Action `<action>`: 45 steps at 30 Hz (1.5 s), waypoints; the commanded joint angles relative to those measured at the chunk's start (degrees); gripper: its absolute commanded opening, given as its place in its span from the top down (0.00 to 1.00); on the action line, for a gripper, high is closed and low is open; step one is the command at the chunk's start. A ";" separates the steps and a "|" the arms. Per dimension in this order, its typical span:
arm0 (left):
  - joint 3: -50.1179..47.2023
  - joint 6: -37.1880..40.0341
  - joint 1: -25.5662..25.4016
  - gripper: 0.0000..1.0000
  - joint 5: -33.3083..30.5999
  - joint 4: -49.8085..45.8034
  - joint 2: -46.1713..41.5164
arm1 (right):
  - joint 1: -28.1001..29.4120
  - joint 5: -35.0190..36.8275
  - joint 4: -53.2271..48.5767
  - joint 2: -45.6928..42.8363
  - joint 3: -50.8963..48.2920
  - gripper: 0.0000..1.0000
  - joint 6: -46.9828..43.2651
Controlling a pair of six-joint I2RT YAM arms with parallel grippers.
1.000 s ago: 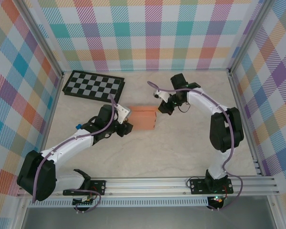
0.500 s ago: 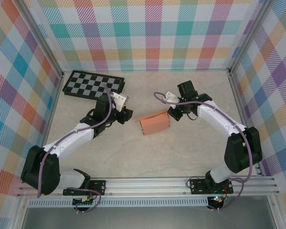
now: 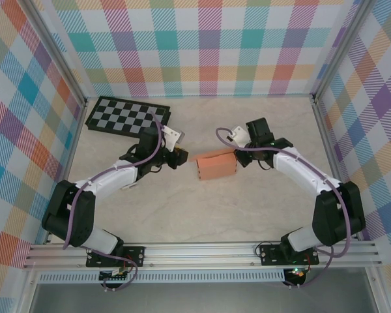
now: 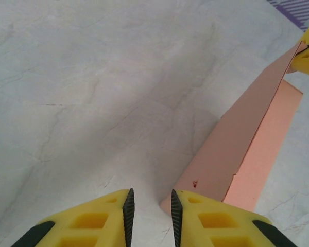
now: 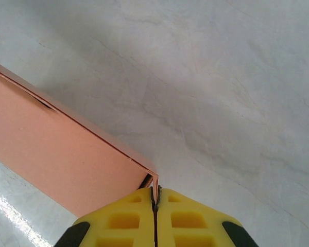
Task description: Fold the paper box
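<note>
paper box (image 3: 217,165): salmon card box with raised walls, lay centre of the marbled bench (image 3: 247,208) | right tool (image 5: 154,191): pinched shut on its thin right edge | left tool (image 4: 150,206): narrowly parted, held nothing, beside its left end

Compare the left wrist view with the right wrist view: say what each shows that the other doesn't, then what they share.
Left wrist view: the left gripper, jaws slightly apart with nothing between them, by the near end of the paper box, whose length runs up to the right gripper at its far corner. Right wrist view: a close look at the right gripper pressed shut on a thin card edge at the box's corner. Both: the salmon-orange paper box and the marbled table.
</note>
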 commanded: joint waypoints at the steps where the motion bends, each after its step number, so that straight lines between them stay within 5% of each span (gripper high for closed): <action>1: -0.59 -2.16 0.16 0.74 -1.72 2.73 -0.98 | 0.40 2.00 4.94 -2.86 -2.64 0.92 3.19; 5: 1.09 -6.34 0.90 0.68 -5.00 3.94 0.30 | 0.42 2.89 4.53 -2.44 -2.48 0.92 5.50; 10: 4.78 -4.55 0.73 0.60 4.73 3.02 3.23 | 0.43 2.47 5.56 -1.99 -2.62 0.94 12.20; 29: 15.74 30.33 0.08 0.59 17.21 -9.07 13.77 | 0.38 2.94 5.55 -2.57 -3.89 0.93 8.11; 40: 20.50 37.59 0.20 0.99 18.48 -18.23 16.17 | 0.38 3.06 4.36 -2.08 -3.53 0.94 8.64; 45: 20.17 35.21 -0.10 0.95 16.88 -18.67 15.11 | 0.47 2.46 3.92 -2.46 -2.90 0.95 16.64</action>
